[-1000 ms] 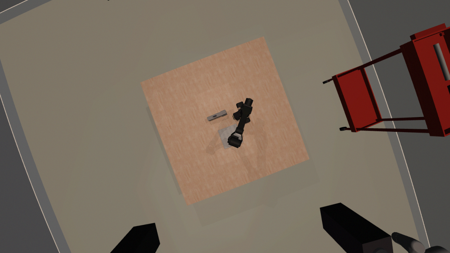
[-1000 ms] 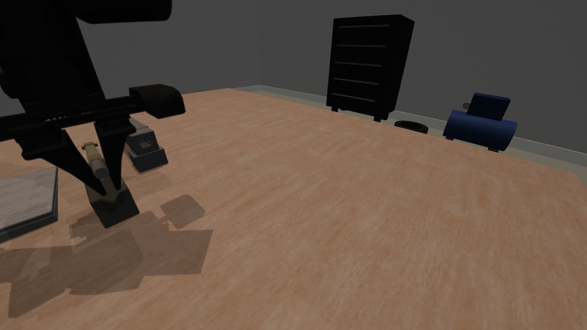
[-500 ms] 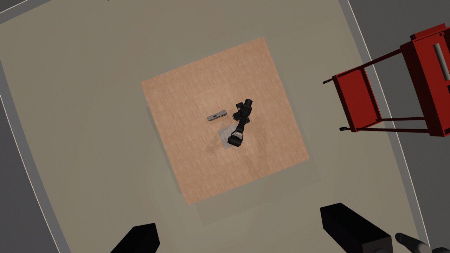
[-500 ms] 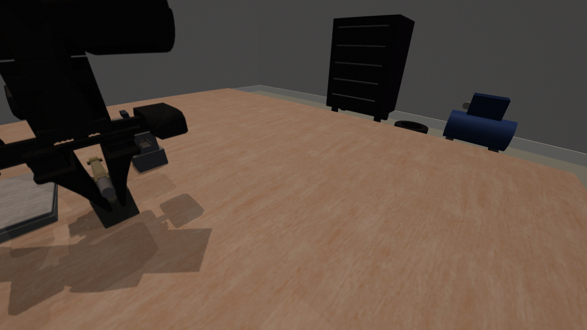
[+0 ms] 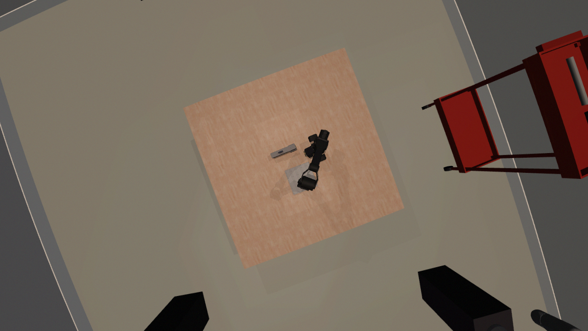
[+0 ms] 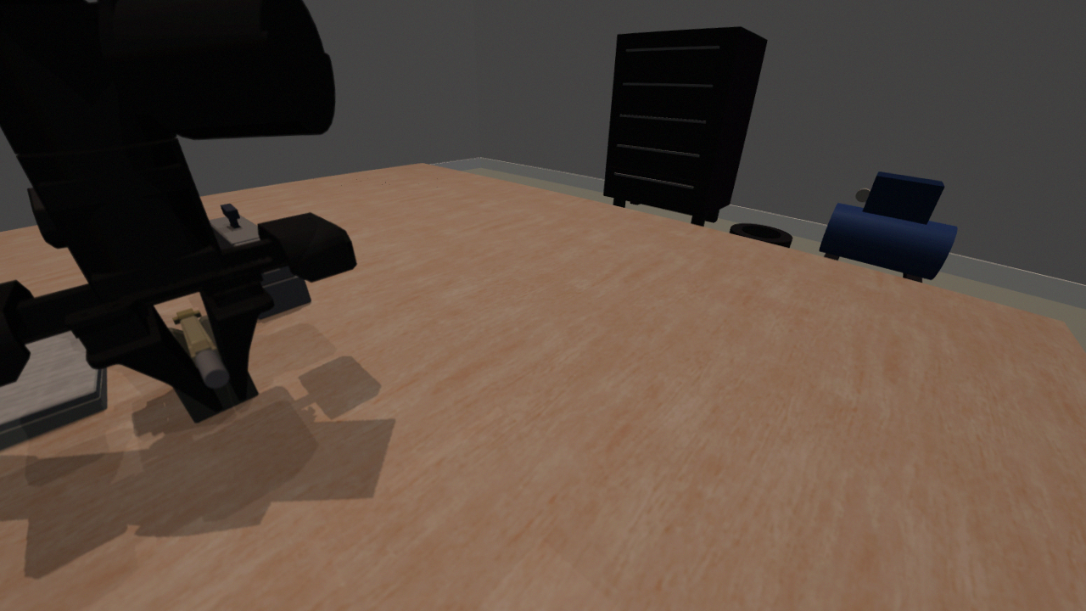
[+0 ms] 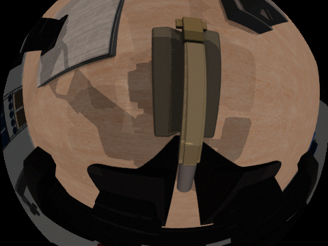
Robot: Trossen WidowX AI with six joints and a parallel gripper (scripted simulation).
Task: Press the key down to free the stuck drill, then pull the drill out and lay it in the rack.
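Note:
My gripper (image 7: 184, 139) (image 6: 216, 383) is shut on the drill (image 7: 193, 87) (image 6: 194, 334), a tan bar with a grey round end, and grips it near that end. In the wrist view the drill runs lengthways over the groove of the dark olive rack (image 7: 165, 82), right along its middle. I cannot tell whether it touches the groove. In the exterior view my fingers hide the rack and reach down close to the table. The dark block with the small blue key (image 6: 230, 213) stands behind my gripper; the block also shows in the wrist view (image 7: 246, 5).
A grey plate (image 6: 45, 379) (image 7: 87, 32) (image 5: 292, 177) lies on the wooden table (image 6: 607, 379) beside the arm (image 5: 316, 158). Off the table stand a black drawer chest (image 6: 675, 121), a blue tank (image 6: 888, 227) and a red cart (image 5: 464, 131).

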